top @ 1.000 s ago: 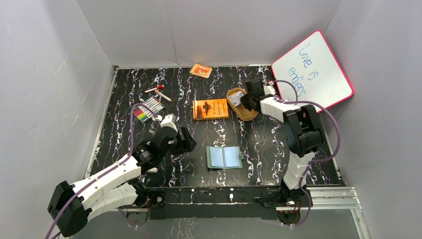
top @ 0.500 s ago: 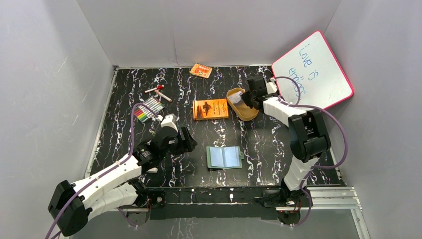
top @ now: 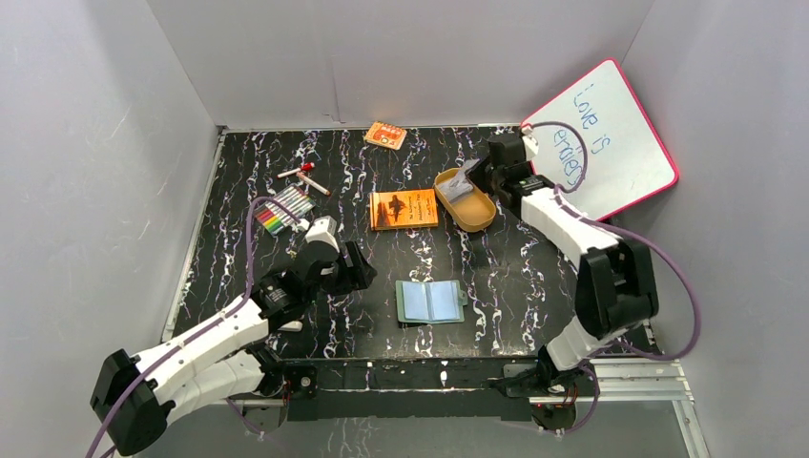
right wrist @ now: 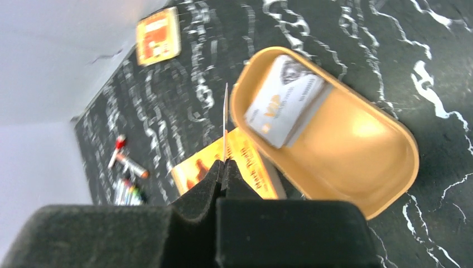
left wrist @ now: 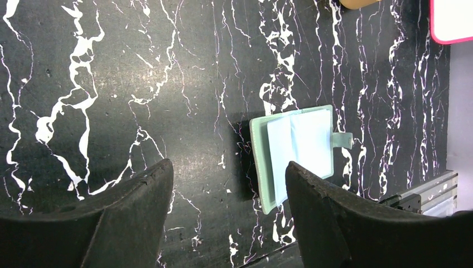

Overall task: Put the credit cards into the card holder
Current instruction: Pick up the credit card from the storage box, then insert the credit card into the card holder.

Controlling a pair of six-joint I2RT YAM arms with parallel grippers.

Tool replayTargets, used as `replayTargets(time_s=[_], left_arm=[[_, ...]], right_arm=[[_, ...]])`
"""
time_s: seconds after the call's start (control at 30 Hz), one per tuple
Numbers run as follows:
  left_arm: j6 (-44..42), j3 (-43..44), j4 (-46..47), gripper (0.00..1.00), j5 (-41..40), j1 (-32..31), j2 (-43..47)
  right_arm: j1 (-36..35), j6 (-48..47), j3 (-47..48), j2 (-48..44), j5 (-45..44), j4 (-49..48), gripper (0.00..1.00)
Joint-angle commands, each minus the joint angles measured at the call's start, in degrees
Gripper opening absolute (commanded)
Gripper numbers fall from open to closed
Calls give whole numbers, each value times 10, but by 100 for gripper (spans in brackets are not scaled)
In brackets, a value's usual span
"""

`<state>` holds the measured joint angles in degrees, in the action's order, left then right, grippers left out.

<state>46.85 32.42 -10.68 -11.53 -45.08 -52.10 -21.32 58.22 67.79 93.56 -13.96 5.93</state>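
The card holder [top: 431, 301] lies open and flat on the black marbled table, its pale blue pockets facing up; the left wrist view also shows the card holder [left wrist: 295, 156]. My left gripper [top: 367, 272] hovers to its left, open and empty [left wrist: 226, 167]. A tan oval tin [top: 467, 205] holds remaining credit cards [right wrist: 284, 100]. My right gripper [top: 480, 175] is above the tin's far end, shut on one credit card [top: 464, 179]. In the right wrist view that held card [right wrist: 225, 123] shows edge-on, rising from the pinched fingertips [right wrist: 224, 163].
An orange book [top: 404, 209] lies left of the tin. A pink-framed whiteboard [top: 601, 138] leans at the back right, close behind my right arm. Coloured markers [top: 284, 210], a red pen [top: 303, 176] and a small orange packet [top: 385, 135] lie toward the back left.
My right gripper closed on a card in the tin and lifted it up and back, the arm straightening. The left arm and card holder have not moved.
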Motion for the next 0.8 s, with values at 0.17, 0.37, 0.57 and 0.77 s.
replayTargets(time_s=[0.17, 0.37, 0.57, 0.77], left_arm=[[-16, 19, -19, 71, -24, 2, 40], [-57, -12, 7, 72, 17, 3, 94], [-60, -52, 86, 73, 153, 2, 129], [-23, -81, 174, 74, 250, 2, 36]], right_arm=[[1, -261, -9, -179, 295, -2, 0], [1, -395, -30, -269, 459, 122, 0], [1, -425, -143, -371, 519, 175, 0], [1, -343, -302, -406, 570, 75, 0]])
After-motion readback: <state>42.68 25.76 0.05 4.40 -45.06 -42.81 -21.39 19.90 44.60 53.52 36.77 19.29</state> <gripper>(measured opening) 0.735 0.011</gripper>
